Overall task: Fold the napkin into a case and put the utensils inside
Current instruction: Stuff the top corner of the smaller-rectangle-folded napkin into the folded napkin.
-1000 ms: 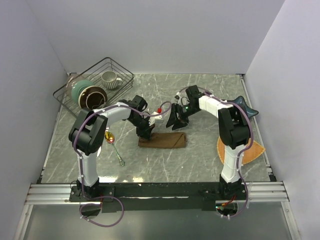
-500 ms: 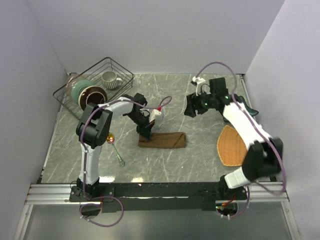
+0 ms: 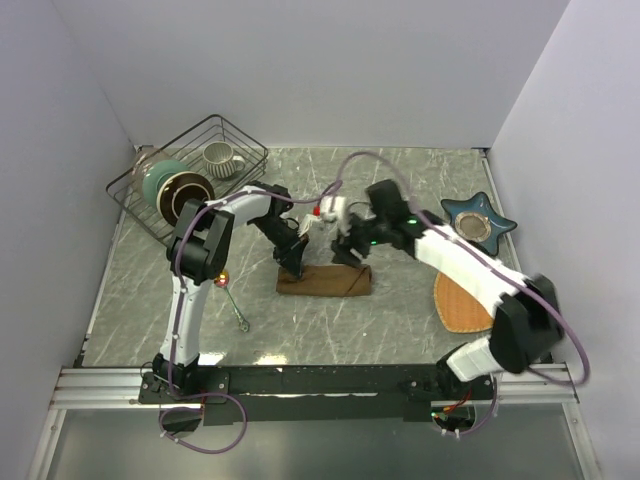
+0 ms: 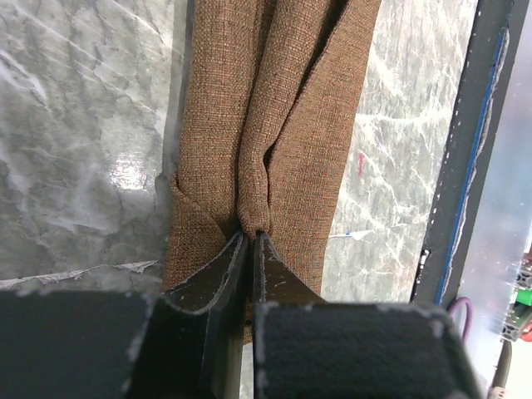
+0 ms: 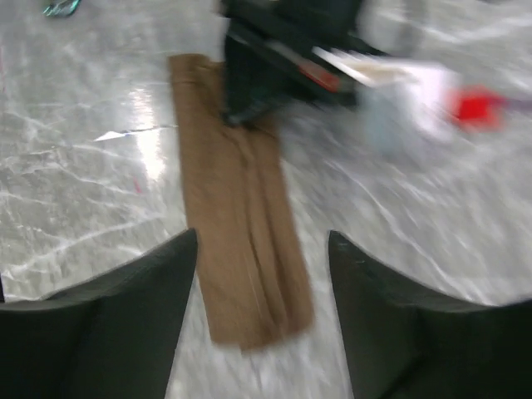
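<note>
Cloth comes first: the dark-brown woven napkin [image 3: 325, 281] lies on the grey marbled table [image 3: 400, 330] as a narrow rectangular strip, folded in several layers along its length. From that shape I judge the step in hand is finishing the case, whose mouth is not yet ready for cutlery. My left jaws are pressed together on a ridge of fabric at the strip's left end. The left wrist view shows the weave [image 4: 283, 125] puckered into them, with two long folds running away from the pinch. My right jaws are spread wide and hold nothing, hovering over the right part of the strip in the overhead view. The right wrist view is blurred, yet the cloth [image 5: 241, 249] shows between and below them, apart from both. To do this well, I think I should hold the left pinch steady so the layers do not slide. Then I should bring the right jaws down squarely near the far end, take only the top layer and lift it low, since a hard tug would likely undo the folds. The slim silver fork and gold-bowled spoon [image 3: 232, 300] lie on the table to the left of the strip, well apart from both jaws, untouched.
</note>
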You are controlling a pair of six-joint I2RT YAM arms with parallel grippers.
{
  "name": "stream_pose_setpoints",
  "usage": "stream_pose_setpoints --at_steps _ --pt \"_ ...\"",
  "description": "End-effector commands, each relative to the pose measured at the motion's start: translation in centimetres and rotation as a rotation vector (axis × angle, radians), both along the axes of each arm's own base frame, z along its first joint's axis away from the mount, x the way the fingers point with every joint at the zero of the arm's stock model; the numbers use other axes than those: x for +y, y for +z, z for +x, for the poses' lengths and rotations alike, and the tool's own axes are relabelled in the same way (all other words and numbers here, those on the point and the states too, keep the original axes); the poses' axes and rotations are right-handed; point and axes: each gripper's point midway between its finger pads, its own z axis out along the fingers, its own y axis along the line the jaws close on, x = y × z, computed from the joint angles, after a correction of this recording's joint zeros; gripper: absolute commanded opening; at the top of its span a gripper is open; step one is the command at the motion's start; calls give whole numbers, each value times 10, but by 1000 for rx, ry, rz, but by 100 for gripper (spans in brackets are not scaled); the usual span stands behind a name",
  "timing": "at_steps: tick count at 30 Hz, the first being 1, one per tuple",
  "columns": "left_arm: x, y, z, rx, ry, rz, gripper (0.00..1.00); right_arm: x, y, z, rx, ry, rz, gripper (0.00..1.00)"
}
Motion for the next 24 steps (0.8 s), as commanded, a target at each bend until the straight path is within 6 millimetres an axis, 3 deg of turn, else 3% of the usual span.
stream_pose_setpoints --at_steps 1,5,12,24 --pt "8 -33 12 -61 -47 61 11 41 -7 9 -68 79 -19 64" --pt "8 -34 13 -57 -46 64 11 73 -34 6 -112 151 -37 59" --pt "9 -36 14 -56 -46 71 11 95 -67 1 -146 225 -78 55" --pt "9 -37 14 -52 -48 78 12 85 -106 -7 -150 303 -176 54"
